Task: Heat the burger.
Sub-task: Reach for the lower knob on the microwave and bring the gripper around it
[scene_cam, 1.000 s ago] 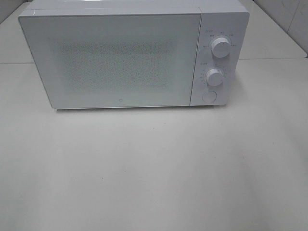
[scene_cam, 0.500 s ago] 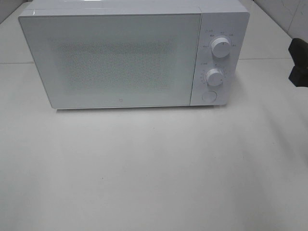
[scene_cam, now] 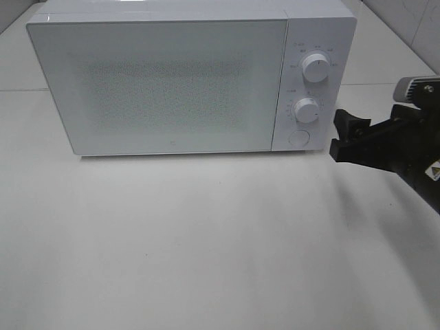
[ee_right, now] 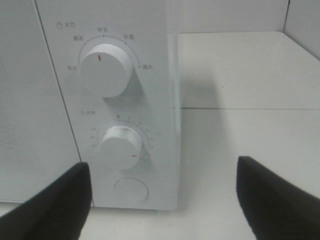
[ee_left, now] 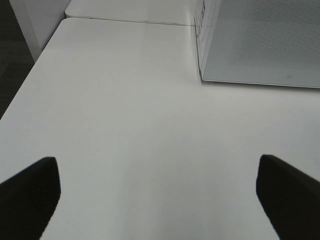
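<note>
Now our right claw (ee_right: 162, 200) gapes empty before the microwave (scene_cam: 165, 75); its upper dial (ee_right: 105, 70), labelled 火力, points near 中火. Our left claw (ee_left: 160, 200) gapes empty over the table (ee_left: 125, 100). Where the burger is, we cannot tell.

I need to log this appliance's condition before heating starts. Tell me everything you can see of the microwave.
The microwave is a white glossy box standing upright on the white table, door shut, its dotted window hiding the inside. The panel at its right end carries an upper knob, a lower knob and a round button beneath. The right gripper, jaws open, hovers before that panel without visibly touching it.
</note>
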{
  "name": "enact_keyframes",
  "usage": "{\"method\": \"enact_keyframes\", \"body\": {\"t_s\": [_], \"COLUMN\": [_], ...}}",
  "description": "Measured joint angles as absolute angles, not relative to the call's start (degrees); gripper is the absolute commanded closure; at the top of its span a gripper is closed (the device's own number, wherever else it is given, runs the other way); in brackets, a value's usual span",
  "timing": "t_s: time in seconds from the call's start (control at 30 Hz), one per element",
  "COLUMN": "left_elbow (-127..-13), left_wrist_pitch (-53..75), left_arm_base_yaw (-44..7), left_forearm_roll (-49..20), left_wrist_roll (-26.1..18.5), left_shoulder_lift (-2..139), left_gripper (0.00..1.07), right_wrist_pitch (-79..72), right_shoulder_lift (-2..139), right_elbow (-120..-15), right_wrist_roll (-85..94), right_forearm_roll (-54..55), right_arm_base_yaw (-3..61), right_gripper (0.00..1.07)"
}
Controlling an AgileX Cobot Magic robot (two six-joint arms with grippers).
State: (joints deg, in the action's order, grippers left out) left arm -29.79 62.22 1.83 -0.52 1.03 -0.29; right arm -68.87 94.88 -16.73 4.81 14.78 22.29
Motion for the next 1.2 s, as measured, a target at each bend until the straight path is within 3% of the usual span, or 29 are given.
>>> {"method": "enact_keyframes", "body": {"t_s": [0.2,1.2], "left_elbow": [-29.8,-29.8], "left_wrist_pitch": [62.2,62.2], "left_arm_base_yaw": [1.8,1.8], "left_forearm_roll": [-0.5,-0.5], "left_wrist_roll": [1.0,1.0], "left_shoulder_lift": [-0.3,-0.3], "left_gripper": [0.05,0.05], "right_wrist_pitch": [-69.2,-69.2], "right_shoulder_lift": [100.7,113.0], "right_elbow": [-21.4,-34.0], "right_wrist_roll": [3.4,3.6], "right_forearm_roll": [16.7,20.8], "right_arm_base_yaw": [25.6,27.7], "right_gripper": [0.30,0.31]}}
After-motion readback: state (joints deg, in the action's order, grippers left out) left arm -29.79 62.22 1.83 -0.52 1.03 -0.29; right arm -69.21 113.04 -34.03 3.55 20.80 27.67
